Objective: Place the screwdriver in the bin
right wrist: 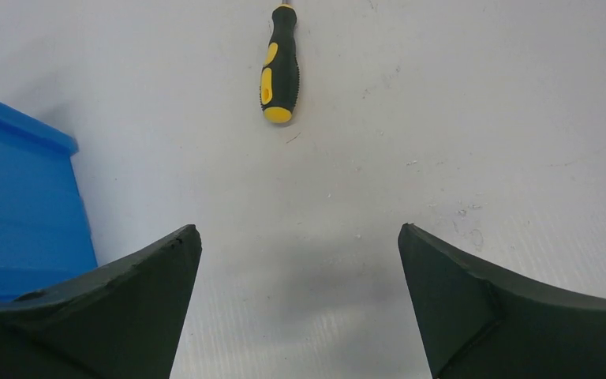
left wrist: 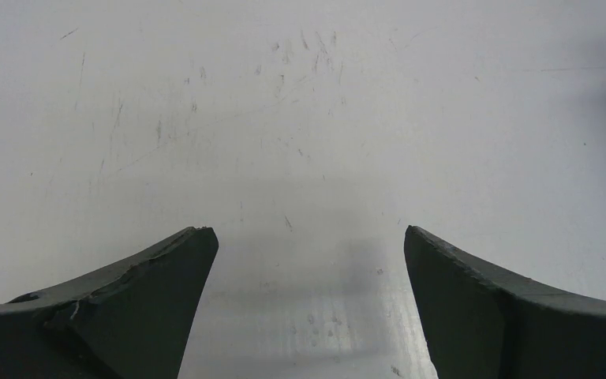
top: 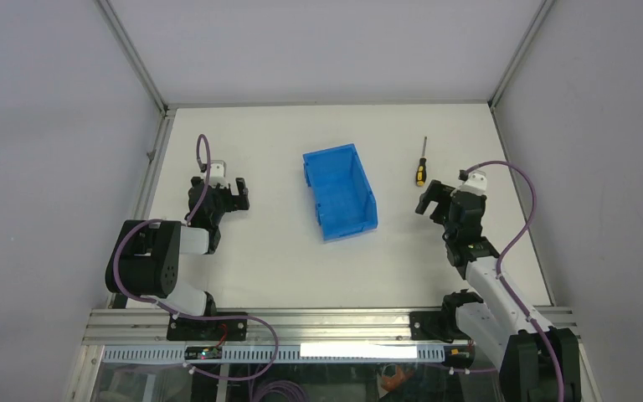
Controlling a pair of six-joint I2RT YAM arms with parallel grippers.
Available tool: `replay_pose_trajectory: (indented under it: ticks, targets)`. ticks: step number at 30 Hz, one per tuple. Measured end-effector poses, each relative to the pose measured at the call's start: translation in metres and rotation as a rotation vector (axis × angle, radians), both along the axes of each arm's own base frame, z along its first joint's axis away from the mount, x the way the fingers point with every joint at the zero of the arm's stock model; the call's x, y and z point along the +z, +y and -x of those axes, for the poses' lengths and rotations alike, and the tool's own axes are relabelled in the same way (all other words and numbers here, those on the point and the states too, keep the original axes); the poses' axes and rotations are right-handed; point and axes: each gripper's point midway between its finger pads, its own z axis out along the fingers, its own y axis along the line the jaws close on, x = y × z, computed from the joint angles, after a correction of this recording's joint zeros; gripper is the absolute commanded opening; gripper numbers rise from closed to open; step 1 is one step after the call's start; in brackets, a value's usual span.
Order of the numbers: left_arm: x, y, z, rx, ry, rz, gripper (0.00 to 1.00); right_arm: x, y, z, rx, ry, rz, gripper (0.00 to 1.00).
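The screwdriver lies flat on the white table at the right, its yellow-and-black handle toward me and its thin shaft pointing away. The blue bin stands in the middle of the table; its side wall shows at the left of the right wrist view. My right gripper hovers just short of the handle, open and empty. My left gripper rests far left of the bin, open over bare table.
White enclosure walls with metal frame posts close in the table on the left, back and right. A purple cable loops off the right arm toward the right wall.
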Motion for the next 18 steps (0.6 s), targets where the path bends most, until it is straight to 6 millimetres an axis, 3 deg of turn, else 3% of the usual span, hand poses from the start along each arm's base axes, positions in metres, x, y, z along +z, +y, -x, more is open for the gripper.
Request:
replay_pose_trajectory:
  ticks: [7, 10, 15, 18]
  targets:
    - [0.0, 0.0, 0.0, 0.0, 0.0, 0.0, 0.99, -0.005, -0.001, -0.002, -0.025, 0.039, -0.018, 0.99]
    - [0.0, 0.0, 0.0, 0.0, 0.0, 0.0, 0.99, -0.001, -0.003, -0.015, -0.06, 0.128, -0.003, 0.99]
    - [0.0, 0.0, 0.0, 0.0, -0.001, 0.0, 0.99, 0.046, 0.001, -0.082, -0.097, 0.241, 0.023, 0.99]
    - [0.001, 0.0, 0.0, 0.0, -0.002, 0.0, 0.99, 0.055, 0.006, -0.127, -0.105, 0.317, 0.04, 0.99]
